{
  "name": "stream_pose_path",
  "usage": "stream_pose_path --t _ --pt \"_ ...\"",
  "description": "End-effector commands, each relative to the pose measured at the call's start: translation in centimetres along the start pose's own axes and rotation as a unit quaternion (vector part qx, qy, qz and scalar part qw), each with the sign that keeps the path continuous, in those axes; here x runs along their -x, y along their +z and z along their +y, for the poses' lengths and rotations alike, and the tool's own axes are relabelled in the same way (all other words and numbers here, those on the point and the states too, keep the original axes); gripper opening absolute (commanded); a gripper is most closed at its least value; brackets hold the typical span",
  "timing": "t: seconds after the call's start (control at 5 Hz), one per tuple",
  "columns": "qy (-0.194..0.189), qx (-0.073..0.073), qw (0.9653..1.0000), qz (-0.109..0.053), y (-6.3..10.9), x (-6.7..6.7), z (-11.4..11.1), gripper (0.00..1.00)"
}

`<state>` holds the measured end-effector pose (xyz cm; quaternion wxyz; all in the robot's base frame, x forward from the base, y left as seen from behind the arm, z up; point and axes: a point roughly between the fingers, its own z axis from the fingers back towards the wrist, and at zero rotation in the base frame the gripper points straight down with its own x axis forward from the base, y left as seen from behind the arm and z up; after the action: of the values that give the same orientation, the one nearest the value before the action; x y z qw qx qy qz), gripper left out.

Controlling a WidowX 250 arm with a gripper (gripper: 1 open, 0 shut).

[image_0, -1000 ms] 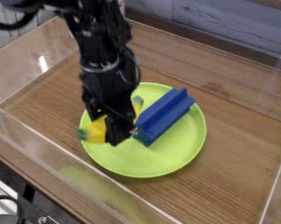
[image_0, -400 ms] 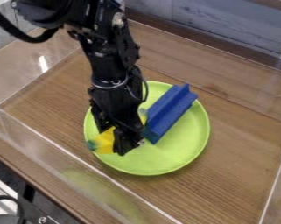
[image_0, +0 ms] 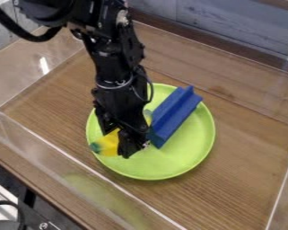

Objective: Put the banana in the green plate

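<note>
The green plate point(image_0: 188, 153) lies on the wooden table, round and lime-coloured. A dark blue block point(image_0: 172, 115) rests tilted across its far right part. My black gripper point(image_0: 119, 144) points straight down over the plate's left side, shut on the banana point(image_0: 107, 142). A small yellow piece with a greenish tip shows at the left of the fingers, low over the plate's left rim. Its other end shows at the right of the fingers, and only the middle of the banana is hidden behind the gripper.
Clear plastic walls point(image_0: 26, 63) enclose the wooden table point(image_0: 248, 99) on all sides. A blue-grey panel point(image_0: 230, 22) stands behind the far wall. Cables hang at the lower left corner.
The gripper with the banana has moved slightly right and lower over the plate's left side, then held nearly still in the last half second.
</note>
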<state>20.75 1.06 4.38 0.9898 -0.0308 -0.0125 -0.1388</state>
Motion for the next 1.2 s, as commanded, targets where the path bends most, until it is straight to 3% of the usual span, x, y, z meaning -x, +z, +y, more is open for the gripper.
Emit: stream_pose_path --t 0.0,1.0 --pt "-0.004 -0.005 0.9998 -0.017 0.78 -1.08 0.13 0.00" --pt "0.003 0.002 0.9999 -0.014 0.31 -1.75 0.18 0.00"
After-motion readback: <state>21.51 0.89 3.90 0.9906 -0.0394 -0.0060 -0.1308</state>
